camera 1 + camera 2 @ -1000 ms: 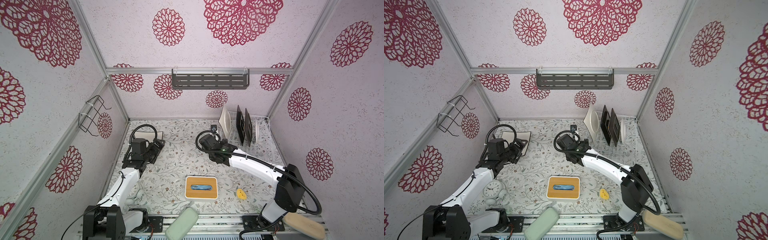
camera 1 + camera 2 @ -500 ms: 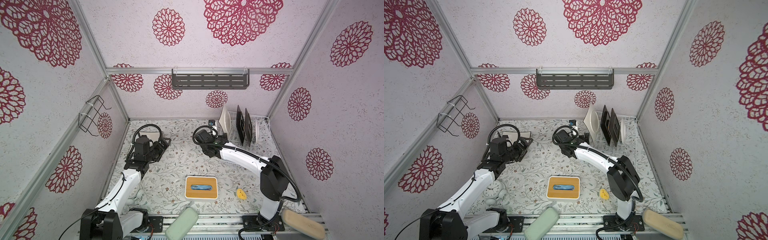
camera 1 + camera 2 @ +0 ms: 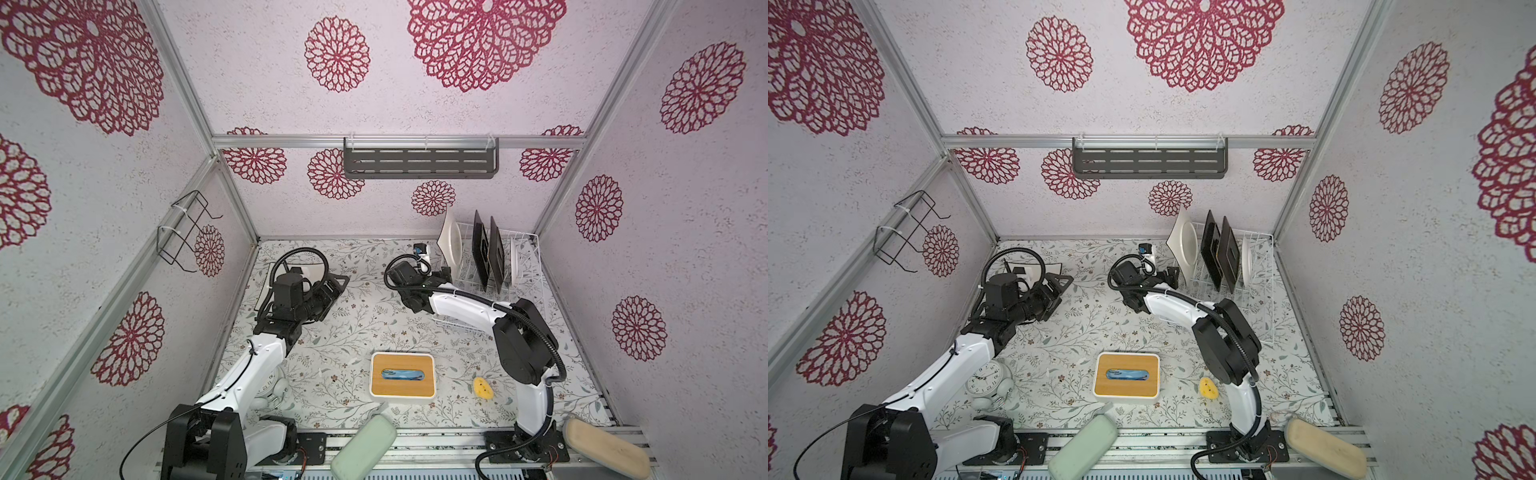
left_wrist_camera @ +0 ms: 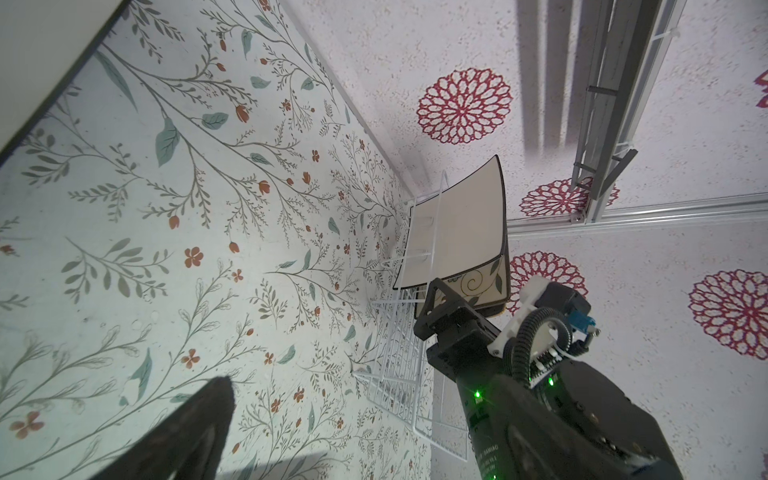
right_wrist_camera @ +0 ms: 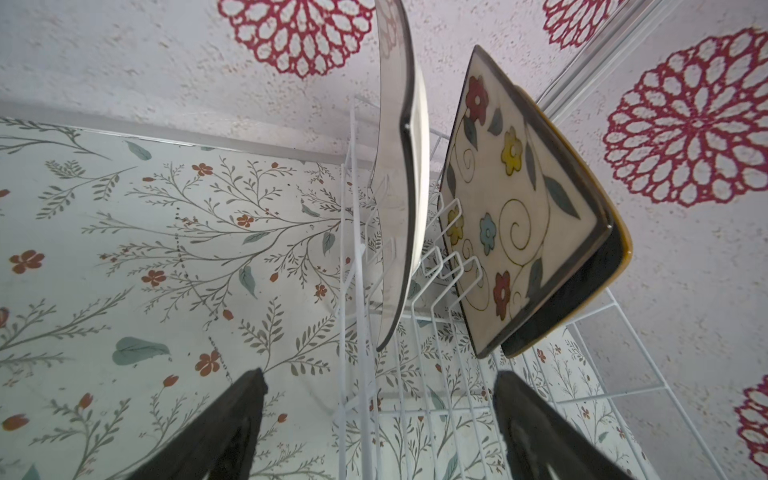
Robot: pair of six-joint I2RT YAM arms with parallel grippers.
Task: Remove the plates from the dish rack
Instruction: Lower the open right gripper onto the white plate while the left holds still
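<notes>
In dish rack [image 3: 528, 266], back right, upright between tines: cream square plate [image 3: 451, 245], two dark square plates [image 3: 482, 253], round white plate [image 3: 517, 257]. Flat on table [image 3: 365, 324], far left (partly under arm): fifth plate [image 4: 37, 37]. At rack's left wall, fingers spread, empty: right gripper [image 5: 379, 374]. Likewise released: left gripper [image 3: 336, 286]. Well clear: bamboo-topped box [image 3: 402, 376].

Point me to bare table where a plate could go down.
Best: bare cloth bordered by left gripper, right gripper and the tissue box. Also the strip between the clock and that box. Crowded: back right, around the dish rack.
</notes>
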